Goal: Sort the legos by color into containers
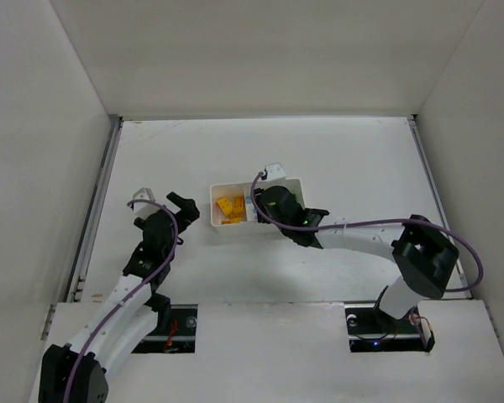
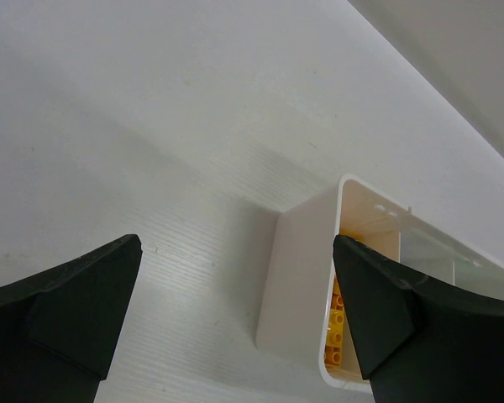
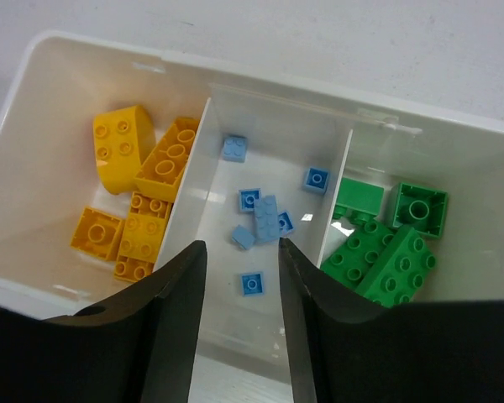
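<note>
The white tray (image 3: pixel 67 42) has three compartments. Several yellow-orange legos (image 3: pixel 143 193) lie in the left one, several small light blue legos (image 3: pixel 266 218) in the middle one and green legos (image 3: pixel 386 252) in the right one. My right gripper (image 3: pixel 242 252) is open and empty, hovering over the middle compartment; in the top view it (image 1: pixel 265 201) covers most of the tray (image 1: pixel 212 201). My left gripper (image 2: pixel 235 252) is open and empty, just left of the tray's end wall (image 2: pixel 298 285), with yellow legos (image 2: pixel 336 323) showing inside.
White walls enclose the table on the left, right and back. In the top view the left gripper (image 1: pixel 164 210) hovers above the table, left of the tray. The right arm reaches in from the lower right.
</note>
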Controlling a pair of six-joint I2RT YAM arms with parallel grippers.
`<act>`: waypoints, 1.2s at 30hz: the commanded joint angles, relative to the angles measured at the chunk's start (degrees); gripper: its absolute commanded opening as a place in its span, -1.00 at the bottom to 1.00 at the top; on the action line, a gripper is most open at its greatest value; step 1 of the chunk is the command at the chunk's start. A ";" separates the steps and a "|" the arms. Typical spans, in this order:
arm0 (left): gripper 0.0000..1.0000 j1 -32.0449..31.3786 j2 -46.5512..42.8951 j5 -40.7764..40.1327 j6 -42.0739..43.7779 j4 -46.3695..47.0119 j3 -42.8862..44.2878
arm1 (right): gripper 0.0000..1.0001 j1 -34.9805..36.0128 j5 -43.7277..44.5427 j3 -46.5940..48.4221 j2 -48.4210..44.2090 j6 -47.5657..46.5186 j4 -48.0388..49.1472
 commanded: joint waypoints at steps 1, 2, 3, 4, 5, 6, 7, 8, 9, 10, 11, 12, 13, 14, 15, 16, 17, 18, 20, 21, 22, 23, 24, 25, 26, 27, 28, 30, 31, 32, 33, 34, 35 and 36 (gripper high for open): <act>1.00 -0.63 -1.80 -3.06 0.29 0.44 -0.52 | -0.04 -0.47 0.33 3.65 -1.41 -0.65 4.25; 1.00 -0.81 -1.97 -3.24 0.29 0.44 -0.52 | 0.01 -0.47 0.51 3.47 -2.11 -0.65 4.43; 1.00 -0.90 -2.15 -3.41 0.29 0.44 -0.60 | 0.04 -0.30 0.60 3.21 -2.90 -0.65 4.52; 1.00 -0.90 -2.24 -3.68 0.03 0.44 -0.78 | 0.07 -0.30 0.69 3.03 -3.69 -0.83 4.43; 1.00 -0.55 -2.33 -3.94 -0.24 0.53 -1.04 | 0.09 -0.30 1.12 2.69 -5.00 -1.00 3.99; 1.00 -0.46 -2.33 -3.94 -0.41 0.44 -1.04 | 0.10 -0.30 2.00 1.90 -6.41 -1.09 3.99; 1.00 -0.46 -2.33 -3.94 -0.50 0.44 -1.04 | 0.12 -0.12 3.40 0.76 -8.34 -1.27 4.34; 1.00 -0.63 -2.24 -3.94 -0.59 0.27 -0.87 | 0.15 0.40 4.98 -0.82 -10.53 -1.10 4.52; 1.00 -0.90 -2.33 -4.29 -0.68 0.18 -0.87 | 0.20 0.84 6.65 -2.66 -13.08 -0.66 4.69; 1.00 -0.90 -2.42 -5.08 -0.68 0.53 -0.96 | 0.23 0.93 8.05 -4.77 -15.71 -0.48 4.87; 1.00 -0.64 -2.33 -5.96 -0.77 0.44 -0.96 | 0.24 0.85 9.37 -7.05 -18.87 -0.13 5.04; 1.00 -0.37 -2.07 -5.97 -1.03 0.09 -0.61 | 0.26 0.85 10.43 -9.34 -21.95 0.66 5.13; 1.00 -0.63 -2.06 -5.70 -1.12 -0.26 -0.43 | 0.28 0.67 11.57 -12.23 -25.90 2.14 4.87; 1.00 -1.24 -2.06 -5.88 -1.29 -0.70 -0.34 | 0.31 0.32 12.54 -14.35 -28.98 3.29 4.52; 1.00 -1.77 -2.06 -6.23 -1.38 -1.22 -0.17 | 0.37 -0.03 13.94 -16.63 -32.06 4.61 4.34; 1.00 -2.13 -1.98 -6.92 -1.47 -1.84 0.10 | 0.43 -0.21 15.87 -18.83 -35.22 6.27 3.91; 1.00 -2.39 -1.54 -7.80 -1.47 -2.54 0.53 | 0.49 -0.21 17.89 -20.94 -38.12 7.85 3.38; 1.00 -2.65 -1.02 -8.77 -1.56 -3.33 0.97 | 0.53 -0.38 19.83 -22.96 -40.85 9.00 2.85; 1.00 -3.44 0.74 -10.88 -2.08 -4.74 2.11 | 0.56 -1.78 22.73 -26.04 -45.51 10.68 1.27; 1.00 -3.88 1.62 -11.50 -2.43 -5.53 2.73 | 0.56 -3.09 23.88 -27.45 -47.80 11.55 -0.21; 1.00 -4.50 2.67 -12.02 -2.70 -6.23 3.34 | 0.56 -4.15 24.50 -28.33 -49.47 12.78 -1.88; 1.00 -5.03 3.64 -12.55 -2.79 -6.59 3.87 | 0.58 -5.21 24.85 -29.21 -51.06 14.45 -3.64; 1.00 -5.47 4.61 -13.17 -2.79 -6.59 4.23 | 0.59 -6.35 25.03 -30.01 -52.64 16.55 -5.40; 1.00 -5.90 5.49 -13.78 -2.70 -6.68 4.58 | 0.64 -7.84 24.68 -30.97 -54.74 19.44 -7.68; 1.00 -6.26 6.28 -14.31 -2.61 -6.76 4.84 | 0.67 -8.81 24.51 -31.59 -55.89 21.21 -9.00; 1.00 -6.61 6.81 -14.58 -2.52 -6.85 5.11 | 0.70 -10.30 24.50 -32.38 -57.56 23.32 -10.41; 1.00 -6.87 7.16 -14.67 -2.52 -7.03 5.46 | 0.70 -12.05 24.42 -33.17 -59.05 24.64 -11.64; 1.00 -7.40 7.25 -14.67 -2.35 -7.12 5.64 | 0.71 -15.66 23.45 -34.66 -62.04 25.97 -13.93; 1.00 -7.58 6.99 -14.67 -2.17 -7.12 5.64 | 0.71 -17.07 22.75 -35.19 -63.10 26.41 -14.46; 1.00 -7.75 6.73 -14.67 -2.09 -7.12 5.64 | 0.71 -18.39 21.79 -35.72 -63.90 26.42 -14.73; 1.00 -7.93 6.64 -14.67 -2.08 -7.12 5.64 | 0.71 -19.71 20.48 -36.07 -64.34 26.33 -14.82; 1.00 -8.02 6.64 -14.49 -2.08 -7.20 5.72 | 0.71 -20.94 19.07 -36.43 -64.34 26.15 -14.73; 1.00 -8.11 6.72 -14.14 -2.08 -7.47 5.98 | 0.71 -22.08 17.84 -36.52 -64.17 26.15 -14.90; 1.00 -8.11 6.90 -14.05 -2.26 -7.82 6.33 | 0.71 -23.14 16.52 -36.60 -64.17 26.07 -15.52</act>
